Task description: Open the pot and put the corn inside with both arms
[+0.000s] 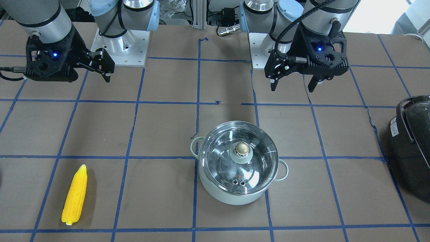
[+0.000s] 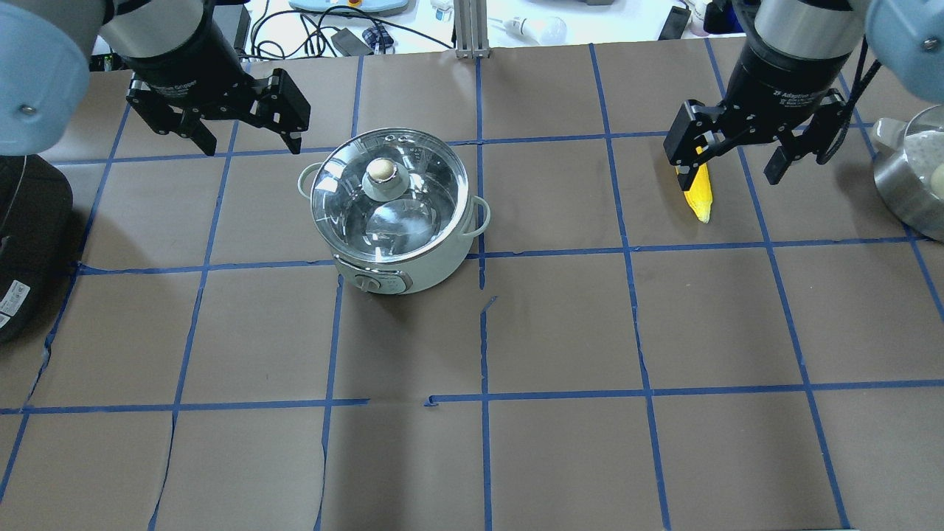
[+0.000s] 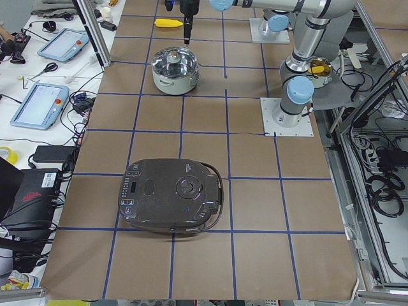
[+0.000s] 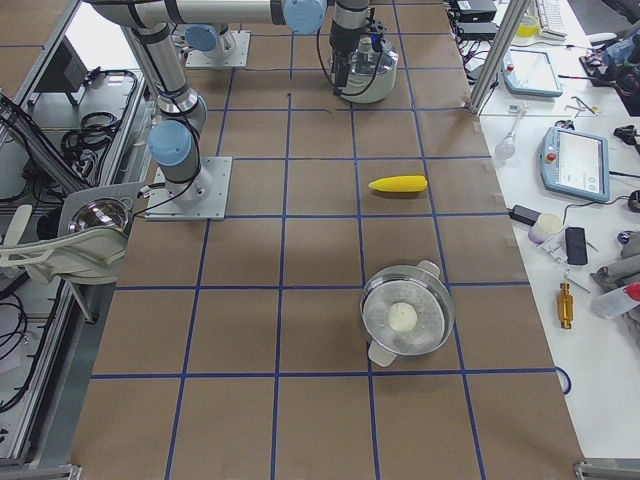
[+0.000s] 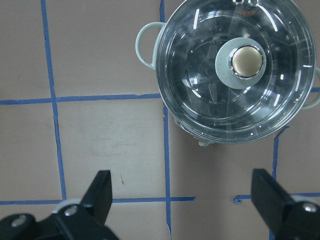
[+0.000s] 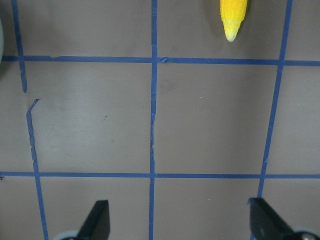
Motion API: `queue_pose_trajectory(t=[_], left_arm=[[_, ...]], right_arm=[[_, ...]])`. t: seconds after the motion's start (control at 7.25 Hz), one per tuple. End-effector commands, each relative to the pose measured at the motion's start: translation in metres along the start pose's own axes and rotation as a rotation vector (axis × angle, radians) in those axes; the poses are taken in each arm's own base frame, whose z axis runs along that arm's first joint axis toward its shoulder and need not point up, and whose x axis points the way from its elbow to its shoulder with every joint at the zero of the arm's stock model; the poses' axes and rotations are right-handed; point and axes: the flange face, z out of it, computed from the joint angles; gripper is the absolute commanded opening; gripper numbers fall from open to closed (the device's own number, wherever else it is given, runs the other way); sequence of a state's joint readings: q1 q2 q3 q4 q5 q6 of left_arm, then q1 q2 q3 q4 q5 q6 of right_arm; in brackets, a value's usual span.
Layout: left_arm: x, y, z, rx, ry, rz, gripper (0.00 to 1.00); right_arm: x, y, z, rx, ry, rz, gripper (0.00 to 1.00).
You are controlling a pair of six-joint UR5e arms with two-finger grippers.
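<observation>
Nearest the operators' side: bright yellow tapered toy corn cob (image 1: pixel 74 195) lies flat on the brown paper-covered desk (image 1: pixel 161 127) with its blue tape grid. It is on the robot's right half, pointed tip toward the robot, well apart from everything else. Further in, near the centre line: round pale mint-white pot (image 1: pixel 231 198) with two small loop handles stands upright. Its glass lid (image 1: pixel 258 164) is seated on the rim, brass-coloured knob (image 1: pixel 243 148) at the centre; the shiny steel interior shows through the glass. Off to the robot's left at similar depth: black glossy appliance with a carry handle (image 1: pixel 413 148), well apart from the pot. Beyond that, both hover above the desk: left gripper (image 1: pixel 292 88), black with a blue light, jaws spread wide and holding nothing, pot ahead of them in the wrist view and not between them. Right gripper (image 2: pixel 729 179), same build, jaws also wide apart and empty; only the corn cob tip shows ahead of them, no contact.
</observation>
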State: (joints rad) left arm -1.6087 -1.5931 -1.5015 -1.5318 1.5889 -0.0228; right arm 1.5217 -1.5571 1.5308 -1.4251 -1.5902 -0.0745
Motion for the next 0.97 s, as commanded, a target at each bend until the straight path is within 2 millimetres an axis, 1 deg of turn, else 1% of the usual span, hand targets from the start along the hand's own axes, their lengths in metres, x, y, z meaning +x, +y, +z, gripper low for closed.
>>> queue_pose_trajectory(t=[0.0,0.41,0.55,0.69,0.83], left_arm=[[0.001,-0.003,0.003,-0.003,0.001,-0.018,1.0],[0.001,-0.007,0.004,-0.005,0.006,-0.027,1.0],[0.008,-0.015,0.014,-0.015,0.032,-0.134,1.0],[0.032,-0.027,0.025,0.033,0.046,-0.124,1.0],[0.058,-0.043,0.056,0.034,0.051,-0.097,1.0]], right_arm=[[0.001,0.0,0.002,-0.011,0.006,0.001,1.0],[0.001,0.0,0.002,-0.008,0.007,0.001,1.0],[0.001,-0.001,0.005,-0.01,0.007,0.004,1.0],[0.001,0.0,0.007,-0.013,0.007,0.005,1.0],[0.001,0.0,0.008,-0.013,0.007,0.005,1.0]])
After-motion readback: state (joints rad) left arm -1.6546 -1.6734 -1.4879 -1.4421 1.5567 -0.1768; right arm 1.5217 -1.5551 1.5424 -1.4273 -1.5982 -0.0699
